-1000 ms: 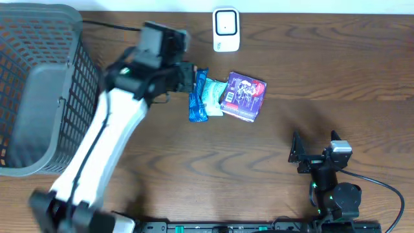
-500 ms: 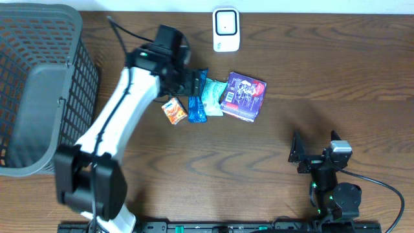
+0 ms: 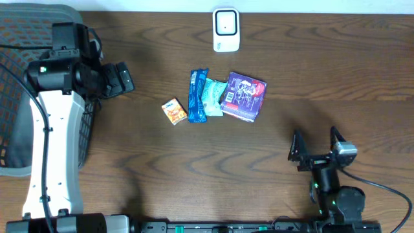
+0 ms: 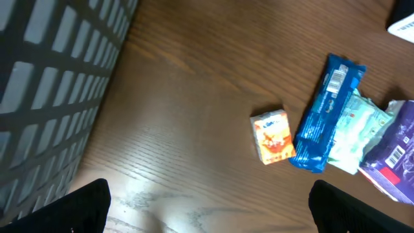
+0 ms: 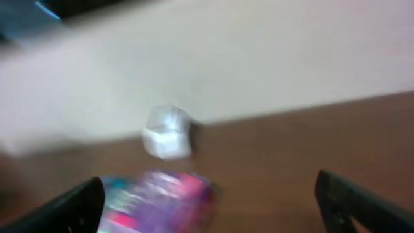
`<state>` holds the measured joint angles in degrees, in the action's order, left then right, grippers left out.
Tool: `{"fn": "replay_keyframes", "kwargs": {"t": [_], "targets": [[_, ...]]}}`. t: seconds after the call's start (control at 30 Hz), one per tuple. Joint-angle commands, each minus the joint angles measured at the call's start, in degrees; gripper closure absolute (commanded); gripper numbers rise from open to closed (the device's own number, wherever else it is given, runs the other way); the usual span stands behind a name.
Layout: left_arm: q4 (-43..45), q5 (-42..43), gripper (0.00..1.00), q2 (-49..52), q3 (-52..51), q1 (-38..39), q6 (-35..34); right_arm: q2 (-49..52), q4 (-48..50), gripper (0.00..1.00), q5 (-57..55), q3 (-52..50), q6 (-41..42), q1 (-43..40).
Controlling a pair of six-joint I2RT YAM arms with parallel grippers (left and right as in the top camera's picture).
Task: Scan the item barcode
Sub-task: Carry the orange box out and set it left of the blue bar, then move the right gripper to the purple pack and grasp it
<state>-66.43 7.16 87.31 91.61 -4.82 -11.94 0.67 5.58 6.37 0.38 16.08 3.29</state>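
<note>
- Right gripper [image 3: 315, 147] sits nearest the front edge of the wooden table [image 3: 336, 77]. Its jaws are spread wide, with nothing between them and nothing touched. Its own camera is blurred.
- Small orange box [image 3: 174, 111] lies flat on the wood, alone, just left of the other goods. Its print is too small to read.
- Blue wrapped bar [image 3: 197, 96] lies beside the orange box, lengthwise front to back. In the left wrist view a white barcode panel faces up at its far end [image 4: 335, 79]. The digits are not legible.
- Pale green packet [image 3: 213, 98] is tucked against the bar's right side and partly under it.
- Purple box [image 3: 243, 96] overlaps the packet's right edge. A barcode shows on the corner seen by the left wrist camera [image 4: 388, 155]; the artwork is unreadable.
- Left gripper [image 3: 123, 79] hangs at the left, well apart from the goods. Its jaws are fully apart and empty, pinching nothing.
- Grey mesh basket [image 3: 13, 129] stands just behind that arm, at the table's left end.
- White scanner [image 3: 226, 29] sits at the far edge — well beyond the goods, with bare wood between.
</note>
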Motion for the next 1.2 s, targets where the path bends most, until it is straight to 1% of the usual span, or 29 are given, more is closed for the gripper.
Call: {"fn": "replay_keyframes", "kwargs": {"t": [0.0,0.07,0.13,0.17,0.2,0.27,0.3,0.37,0.4,0.43,0.47,0.57,0.6,0.63,0.7,0.73,0.77,0.8,0.83,0.87,0.93,0.97,1.03,1.1,1.13,1.17], "targets": [[-0.4,-0.6,0.02,0.0,0.0,-0.5,0.3,-0.3,6.9,0.01,11.2,-0.1,19.0,-0.2],[-0.4,-0.6,0.02,0.0,0.0,-0.5,0.3,-0.3,14.9,0.01,11.3,-0.1,20.8,-0.2],[-0.4,-0.6,0.02,0.0,0.0,-0.5,0.3,0.0,26.3,0.01,9.4,0.3,19.7,-0.2],[-0.4,-0.6,0.02,0.0,0.0,-0.5,0.3,0.4,29.3,0.01,8.1,1.2,19.5,-0.2],[-0.4,-0.6,0.02,0.0,0.0,-0.5,0.3,1.2,30.3,0.01,6.9,3.4,18.8,-0.2],[-0.4,-0.6,0.02,0.0,0.0,-0.5,0.3,3.4,27.4,0.01,7.0,8.6,15.8,-0.2],[-0.4,-0.6,0.02,0.0,0.0,-0.5,0.3,7.9,19.3,0.01,8.4,17.1,10.2,-0.2],[-0.4,-0.6,0.02,0.0,0.0,-0.5,0.3,13.2,9.6,0.01,10.1,26.0,4.3,-0.2],[-0.4,-0.6,0.02,0.0,0.0,-0.5,0.3,17.6,2.0,0.01,11.3,32.7,0.4,-0.2],[-0.4,-0.6,0.02,0.0,0.0,-0.5,0.3,20.2,-2.8,0.01,12.0,36.7,-1.6,-0.2],[-0.4,-0.6,0.02,0.0,0.0,-0.5,0.3,24.9,-11.2,0.01,12.8,43.6,-4.2,-0.2],[-0.4,-0.6,0.02,0.0,0.0,-0.5,0.3,35.7,-32.0,0.01,12.9,58.8,-8.3,-0.2],[-0.4,-0.6,0.02,0.0,0.0,-0.5,0.3,40.9,-41.8,0.01,13.3,65.5,-9.7,-0.2],[-0.4,-0.6,0.02,0.0,0.0,-0.5,0.3,43.8,-47.1,0.01,14.6,69.1,-10.5,-0.2],[-0.4,-0.6,0.02,0.0,0.0,-0.5,0.3,50.3,-58.9,0.01,22.0,76.5,-12.7,-0.2],[-0.4,-0.6,0.02,0.0,0.0,-0.5,0.3,52.7,-62.6,0.01,25.2,78.8,-12.7,-0.2],[-0.4,-0.6,0.02,0.0,0.0,-0.5,0.3,54.8,-64.6,0.01,27.6,80.3,-12.7,-0.2],[-0.4,-0.6,0.02,0.0,0.0,-0.5,0.3,59.7,-64.0,0.01,31.7,80.9,-11.6,-0.2],[-0.4,-0.6,0.02,0.0,0.0,-0.5,0.3,61.7,-63.5,0.01,30.9,80.9,-8.1,-0.2],[-0.4,-0.6,0.02,0.0,0.0,-0.5,0.3,65.1,-64.0,0.05,28.7,80.9,-2.1,0.1],[-0.4,-0.6,0.02,0.0,0.0,-0.5,0.3,68.9,-66.0,0.07,26.7,80.9,-1.7,1.6],[-0.4,-0.6,0.02,0.0,0.0,-0.5,0.3,71.5,-67.6,0.07,24.0,80.9,-1.7,3.0],[-0.4,-0.6,0.02,0.0,0.0,-0.5,0.3,76.5,-69.4,0.04,19.9,80.9,-1.7,5.1],[-0.4,-0.6,0.02,0.0,0.0,-0.5,0.3,81.1,-69.5,0.04,17.4,80.9,-0.5,5.8],[-0.4,-0.6,0.02,0.0,0.0,-0.5,0.3,82.8,-69.2,0.06,17.2,80.9,-0.2,5.8],[-0.4,-0.6,0.02,0.0,0.0,-0.5,0.3,85.0,-68.7,0.14,17.1,80.9,0.4,5.7]]}}
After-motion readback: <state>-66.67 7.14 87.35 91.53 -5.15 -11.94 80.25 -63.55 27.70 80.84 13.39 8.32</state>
